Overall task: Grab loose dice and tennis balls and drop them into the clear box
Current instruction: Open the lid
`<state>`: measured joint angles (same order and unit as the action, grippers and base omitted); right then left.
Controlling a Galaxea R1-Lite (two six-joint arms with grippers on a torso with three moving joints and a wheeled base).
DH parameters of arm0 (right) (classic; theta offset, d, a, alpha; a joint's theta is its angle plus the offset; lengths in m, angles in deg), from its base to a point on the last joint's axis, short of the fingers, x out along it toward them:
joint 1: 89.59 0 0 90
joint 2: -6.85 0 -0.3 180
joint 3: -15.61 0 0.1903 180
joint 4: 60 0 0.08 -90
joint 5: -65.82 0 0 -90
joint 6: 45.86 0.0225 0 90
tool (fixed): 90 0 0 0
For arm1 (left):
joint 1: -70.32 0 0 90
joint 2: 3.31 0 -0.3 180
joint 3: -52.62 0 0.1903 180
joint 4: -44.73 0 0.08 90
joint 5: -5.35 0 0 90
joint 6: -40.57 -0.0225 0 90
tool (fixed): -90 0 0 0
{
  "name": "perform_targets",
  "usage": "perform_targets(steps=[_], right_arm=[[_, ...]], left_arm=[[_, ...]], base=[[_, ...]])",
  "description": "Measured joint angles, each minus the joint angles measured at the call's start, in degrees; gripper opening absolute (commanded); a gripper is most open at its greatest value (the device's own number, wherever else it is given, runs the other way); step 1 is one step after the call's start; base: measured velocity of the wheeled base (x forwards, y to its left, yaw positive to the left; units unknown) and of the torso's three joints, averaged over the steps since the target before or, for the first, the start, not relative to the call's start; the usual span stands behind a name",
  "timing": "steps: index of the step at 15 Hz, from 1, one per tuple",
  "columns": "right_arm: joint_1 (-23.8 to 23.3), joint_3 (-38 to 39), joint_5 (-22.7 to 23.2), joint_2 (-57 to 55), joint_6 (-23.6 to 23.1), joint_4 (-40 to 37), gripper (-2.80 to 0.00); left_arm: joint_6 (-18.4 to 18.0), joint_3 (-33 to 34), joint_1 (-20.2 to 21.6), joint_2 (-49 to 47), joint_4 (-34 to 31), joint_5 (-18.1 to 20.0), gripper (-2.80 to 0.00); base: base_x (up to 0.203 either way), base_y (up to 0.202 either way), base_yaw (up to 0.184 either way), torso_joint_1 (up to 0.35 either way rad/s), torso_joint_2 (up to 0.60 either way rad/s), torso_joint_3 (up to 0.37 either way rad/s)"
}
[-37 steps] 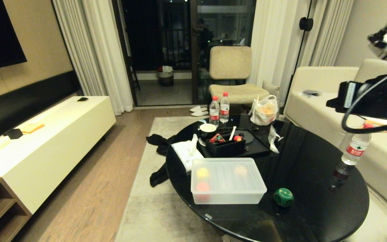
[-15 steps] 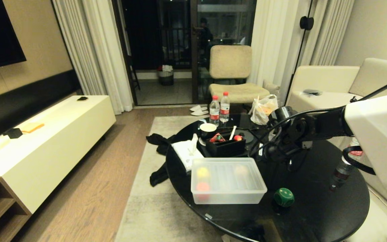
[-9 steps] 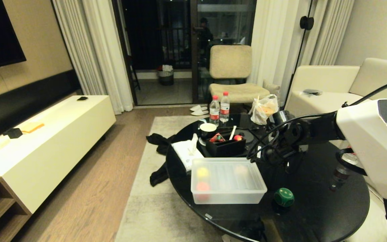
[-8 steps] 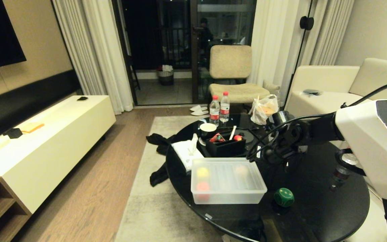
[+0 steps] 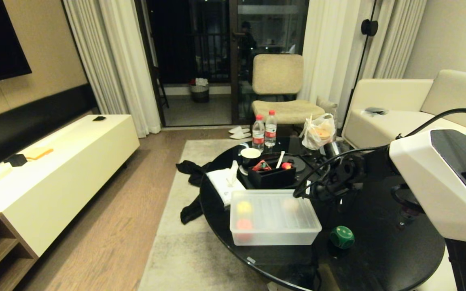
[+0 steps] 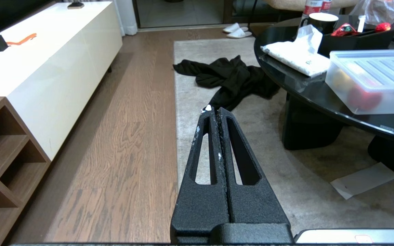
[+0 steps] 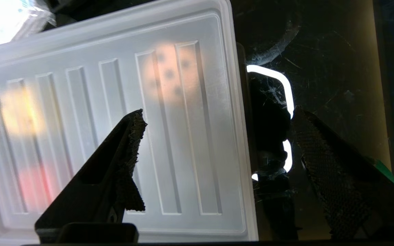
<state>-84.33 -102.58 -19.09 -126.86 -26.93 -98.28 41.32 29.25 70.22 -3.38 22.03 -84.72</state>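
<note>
Straddling the clear box (image 7: 190,191) lid's edge, right pincer (image 7: 217,116) gapes.

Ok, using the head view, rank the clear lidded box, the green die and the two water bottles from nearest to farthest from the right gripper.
Measured from the right gripper, jaws open:
1. Translucent lidded plastic box, directly beneath it, at the box's right edge.
2. Green die with pale pips, on the black table's near side.
3. Two red-capped water bottles, at the table's far edge.

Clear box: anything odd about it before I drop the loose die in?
Yes: the ribbed lid is on the clear box, closing it with dice inside. The green die sits loose on the black table beside it. The right gripper, fingers open, straddles the lid's edge.
</note>
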Motion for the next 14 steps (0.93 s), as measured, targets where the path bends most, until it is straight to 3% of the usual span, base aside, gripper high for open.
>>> perform_targets(steps=[14], right_arm=[[-0.44, -0.99, -0.14, -3.49, -0.17, 0.23, 0.00]], left_arm=[[0.02, 0.00, 0.00, 0.00, 0.02, 0.00, -2.80]], base=[[0.000, 0.000, 0.000, 0.000, 0.00, 0.000]])
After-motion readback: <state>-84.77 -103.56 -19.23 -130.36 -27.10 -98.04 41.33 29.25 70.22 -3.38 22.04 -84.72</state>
